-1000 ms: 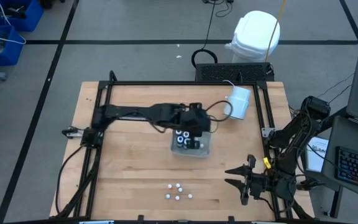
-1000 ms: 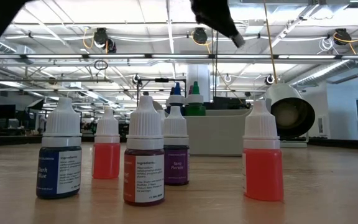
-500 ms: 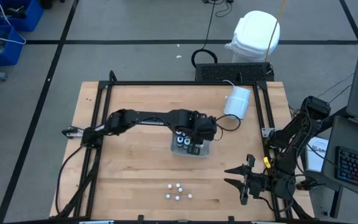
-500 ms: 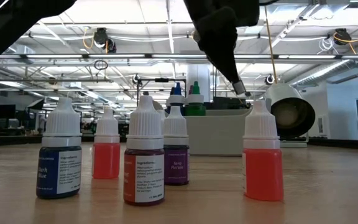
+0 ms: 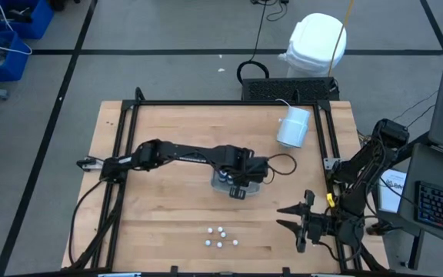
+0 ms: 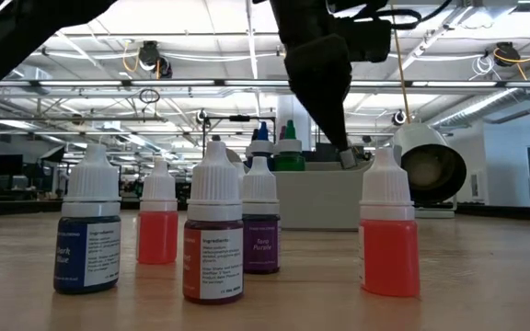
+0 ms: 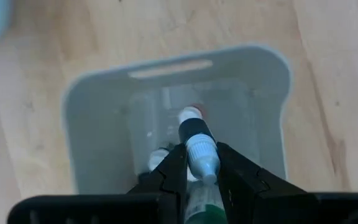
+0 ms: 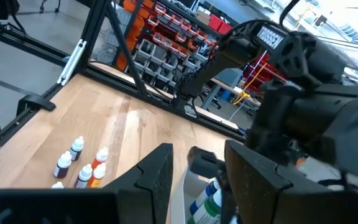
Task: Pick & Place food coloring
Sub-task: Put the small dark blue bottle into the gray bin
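Placing step in hand. Bench [image 5: 168,215] first: clear tray [image 5: 254,187] near its middle, left gripper [image 7: 197,163] poised over it, jaws closed on a dark bottle [image 7: 199,155] pointing down into the tray, other bottles already inside. Right gripper [image 5: 292,217] idle at the near right edge, jaws parted, holding nothing. Six small bottles [image 5: 221,236] waiting (near edge). Next, probably: lower, release, then fetch another

Beyond the left gripper [image 5: 238,189], grey floor [image 5: 168,31] crossed by dark lines surrounds the wooden table [image 5: 160,215]; bright ceiling lights [image 6: 247,18] overhead.
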